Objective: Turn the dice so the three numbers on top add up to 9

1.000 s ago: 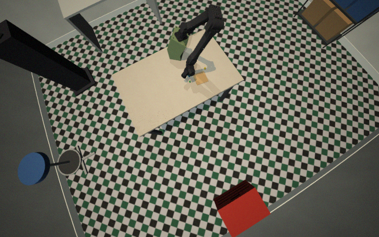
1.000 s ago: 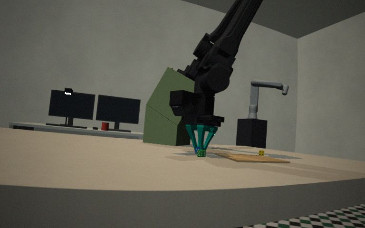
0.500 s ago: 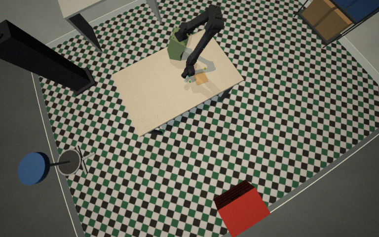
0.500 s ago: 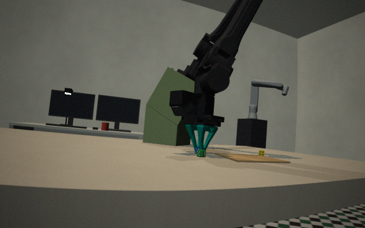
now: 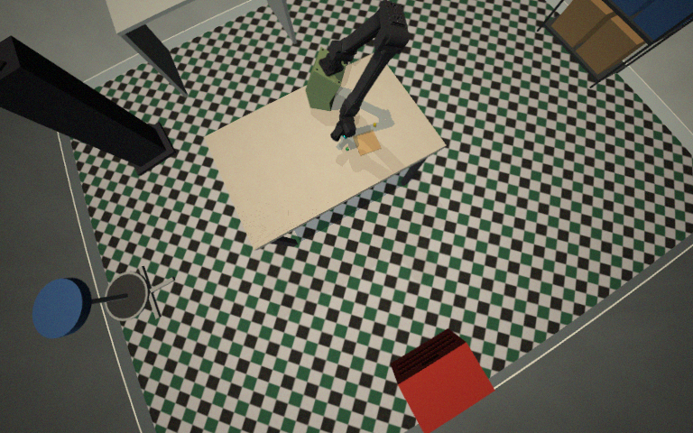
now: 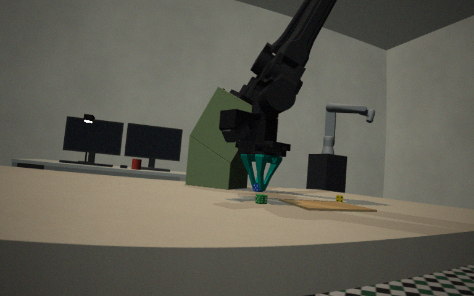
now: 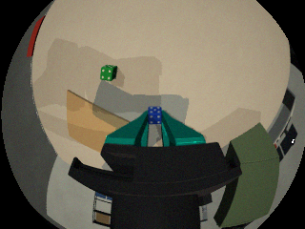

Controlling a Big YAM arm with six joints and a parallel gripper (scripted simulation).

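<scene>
On one table [image 5: 286, 168] [image 6: 139, 213] [image 7: 210, 62], one hand [image 6: 260, 188] [image 7: 154, 114] grips one die [image 6: 256, 187] [image 7: 154, 114].

The blue die [image 6: 256, 187] [image 7: 154, 114] has risen off the table [image 5: 286, 152] [image 6: 139, 216] [image 7: 205, 57]
</scene>
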